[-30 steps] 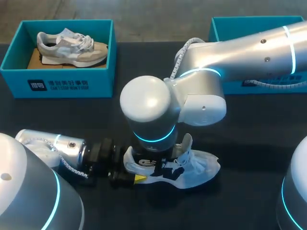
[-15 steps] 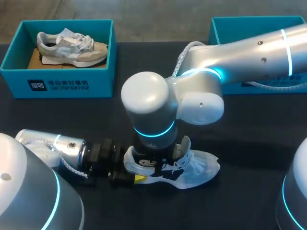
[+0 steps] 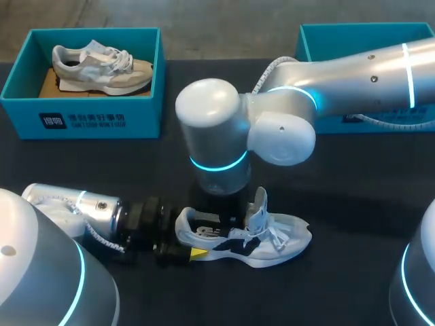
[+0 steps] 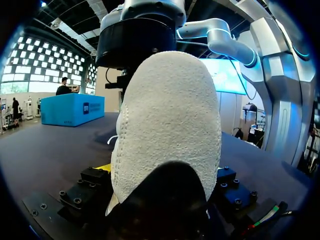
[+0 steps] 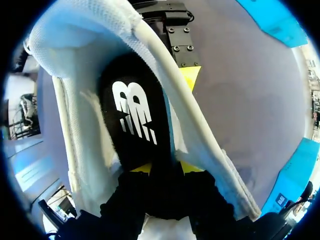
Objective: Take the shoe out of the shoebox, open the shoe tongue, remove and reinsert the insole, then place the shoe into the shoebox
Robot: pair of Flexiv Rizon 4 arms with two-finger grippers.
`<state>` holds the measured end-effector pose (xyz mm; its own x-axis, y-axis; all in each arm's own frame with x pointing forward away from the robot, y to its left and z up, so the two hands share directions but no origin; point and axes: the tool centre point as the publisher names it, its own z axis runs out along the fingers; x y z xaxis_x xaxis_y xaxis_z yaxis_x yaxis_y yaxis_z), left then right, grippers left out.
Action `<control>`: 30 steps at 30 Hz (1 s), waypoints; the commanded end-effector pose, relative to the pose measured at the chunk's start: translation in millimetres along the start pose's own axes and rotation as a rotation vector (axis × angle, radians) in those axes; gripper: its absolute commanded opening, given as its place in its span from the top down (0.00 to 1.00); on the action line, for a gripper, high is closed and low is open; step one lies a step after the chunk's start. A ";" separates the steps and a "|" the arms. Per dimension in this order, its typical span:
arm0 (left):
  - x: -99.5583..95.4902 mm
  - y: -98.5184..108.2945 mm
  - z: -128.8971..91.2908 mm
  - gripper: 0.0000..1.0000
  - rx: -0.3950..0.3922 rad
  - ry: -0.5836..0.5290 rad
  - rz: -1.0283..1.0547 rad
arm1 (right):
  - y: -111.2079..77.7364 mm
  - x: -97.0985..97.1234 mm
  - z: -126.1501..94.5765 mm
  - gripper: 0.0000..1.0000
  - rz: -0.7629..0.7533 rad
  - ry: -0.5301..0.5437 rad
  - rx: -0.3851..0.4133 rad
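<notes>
A white, blue and black shoe (image 3: 272,243) lies on its sole on the dark table, toe to the right, tongue (image 3: 258,204) standing up. My left gripper (image 3: 192,238) is at the heel, one yellow-tipped finger (image 3: 198,253) on the near side. In the left wrist view the white heel (image 4: 167,130) fills the space between its fingers, and the gripper (image 4: 162,187) is shut on it. My right arm's wrist (image 3: 217,170) hangs over the shoe's opening and hides its gripper there. In the right wrist view my right gripper (image 5: 166,169) is shut on the end of the black insole (image 5: 132,115) inside the shoe.
A teal shoebox (image 3: 88,122) at the back left holds a grey and beige shoe (image 3: 102,64). A second teal shoebox (image 3: 326,37) stands at the back right, partly behind my right arm. My left arm lies low along the front left.
My right wrist has drawn back from the shoe, uncovering its opening. The tongue now stands more upright. My left gripper and the shoe have stayed in place.
</notes>
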<state>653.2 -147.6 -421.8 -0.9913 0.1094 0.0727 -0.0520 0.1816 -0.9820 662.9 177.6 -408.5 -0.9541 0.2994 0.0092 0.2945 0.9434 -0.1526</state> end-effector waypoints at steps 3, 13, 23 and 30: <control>-0.7 -0.6 -0.5 1.00 -0.001 -0.002 0.000 | 10.2 13.4 61.7 0.73 -0.027 0.094 0.030; -0.7 -0.6 -0.5 1.00 -0.001 -0.002 0.000 | 9.7 31.6 73.7 1.00 -0.059 0.202 0.049; -0.7 -0.6 -0.5 1.00 -0.001 -0.002 0.000 | -2.0 43.7 65.5 1.00 -0.056 0.208 0.004; -0.7 -0.6 -0.5 1.00 -0.001 -0.002 0.000 | -11.5 42.8 34.5 1.00 -0.056 0.167 -0.081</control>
<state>651.6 -146.3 -421.4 -0.9911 0.1120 0.0721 -0.0510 0.1808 -0.9822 645.9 185.5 -407.1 -0.9451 0.2603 0.1977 0.2400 0.9632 -0.1209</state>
